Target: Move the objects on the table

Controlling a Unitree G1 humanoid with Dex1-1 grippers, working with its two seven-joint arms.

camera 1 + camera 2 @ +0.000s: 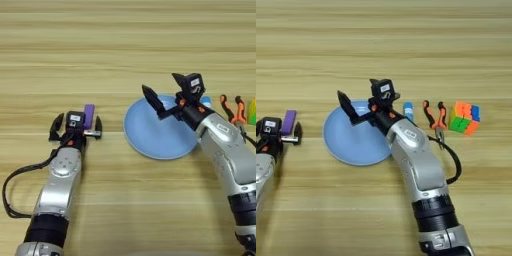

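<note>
The round light-blue plate [152, 135] lies on the table [125, 40] right of centre. My right gripper [160, 84] hovers over the plate's far edge, open, its two black fingers spread wide with nothing between them. At the left, my left gripper [79, 120] rests low at the table, open. The small purple block [89, 115] stands between its fingers, close to the right finger [98, 126]. The multicoloured puzzle cube [464, 118] sits far right, beyond the right arm.
Pliers with orange handles [434, 117] lie between the plate and the cube. A small light-blue and white item [408, 110] lies by the plate's right rim. A black cable [12, 192] loops beside the left arm.
</note>
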